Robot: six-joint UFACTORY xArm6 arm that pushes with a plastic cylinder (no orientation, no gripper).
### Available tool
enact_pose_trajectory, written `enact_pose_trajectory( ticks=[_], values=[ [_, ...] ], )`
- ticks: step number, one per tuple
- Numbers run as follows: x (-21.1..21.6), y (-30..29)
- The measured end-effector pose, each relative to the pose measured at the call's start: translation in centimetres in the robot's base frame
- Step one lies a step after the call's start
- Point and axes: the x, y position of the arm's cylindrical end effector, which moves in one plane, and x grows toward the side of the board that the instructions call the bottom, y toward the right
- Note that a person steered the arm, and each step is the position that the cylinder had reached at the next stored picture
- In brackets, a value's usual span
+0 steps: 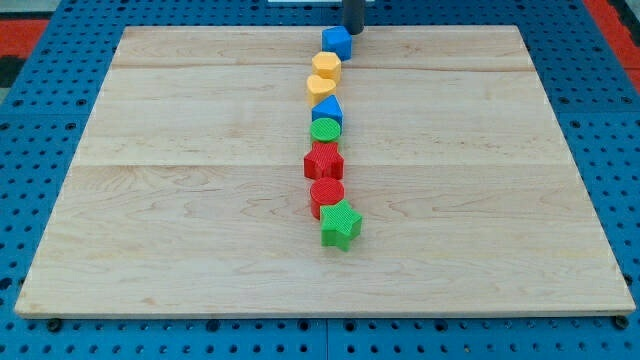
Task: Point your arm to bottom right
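Observation:
My tip [354,31] is at the view's top, just right of and above a blue cube [337,42], close to it or touching; I cannot tell which. Below the cube a column of blocks runs down the board's middle: a yellow hexagon [326,67], a second yellow block [321,86], a blue block [328,110], a green round block [326,130], a red star [324,162], a red round block [327,193] and a green star [340,225]. The blocks nearly touch one another.
The wooden board [200,200] lies on a blue perforated table [30,150]. Its bottom right corner [625,305] is far from my tip.

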Motion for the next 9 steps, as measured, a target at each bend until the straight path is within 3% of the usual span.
enact_pose_trajectory(
  ticks=[2, 3, 5, 6, 7, 9],
  values=[
    [1.2, -2.2],
    [1.7, 0.0],
    [5.9, 17.5],
    [10.1, 23.0],
    [14.5, 27.5],
    [22.0, 30.6]
  ],
)
